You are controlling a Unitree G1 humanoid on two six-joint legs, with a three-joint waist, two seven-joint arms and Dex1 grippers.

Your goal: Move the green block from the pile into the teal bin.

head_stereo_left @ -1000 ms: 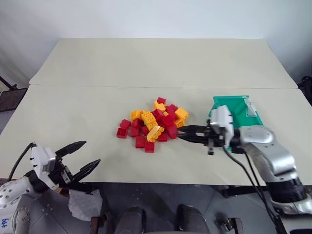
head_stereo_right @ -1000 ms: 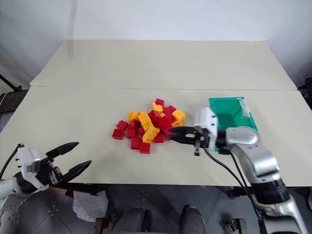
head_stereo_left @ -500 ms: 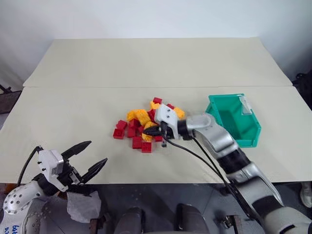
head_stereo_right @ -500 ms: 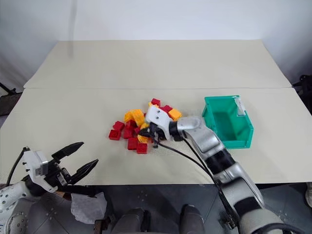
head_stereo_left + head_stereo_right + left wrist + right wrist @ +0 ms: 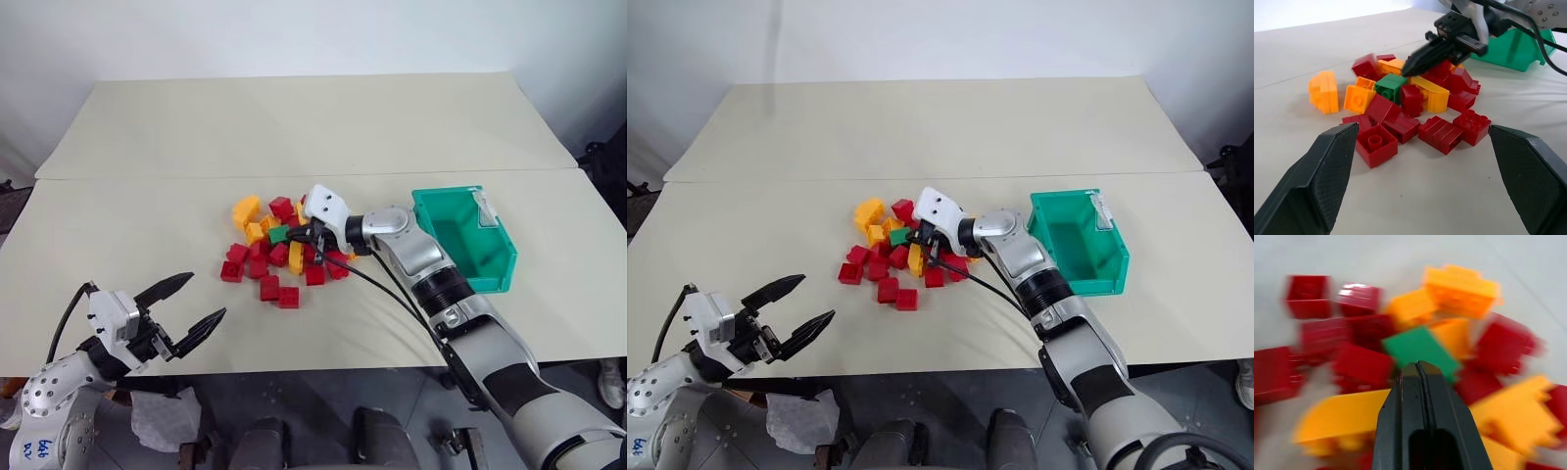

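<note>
The green block (image 5: 278, 235) lies exposed in the pile (image 5: 279, 257) of red and yellow-orange bricks at mid-table. My right gripper (image 5: 295, 238) is shut with nothing between its fingers. It reaches in from the right, and its closed tips sit right at the green block's (image 5: 1422, 351) edge, among the bricks. The teal bin (image 5: 470, 245) stands open-topped to the right of the pile, beside my right forearm. My left gripper (image 5: 204, 298) hovers open and holds nothing, near the table's front left edge, well short of the pile.
The beige table (image 5: 147, 225) is two tops joined along a seam behind the pile. Loose red bricks (image 5: 277, 292) lie toward the front of the heap, and a yellow-orange one (image 5: 245, 209) sits at its far left. A white label (image 5: 487, 208) marks the bin's far right corner.
My right gripper swept left from beside the bin into the pile, pushing bricks apart and uncovering the green block. The left gripper has barely moved. The camera view has shifted.
</note>
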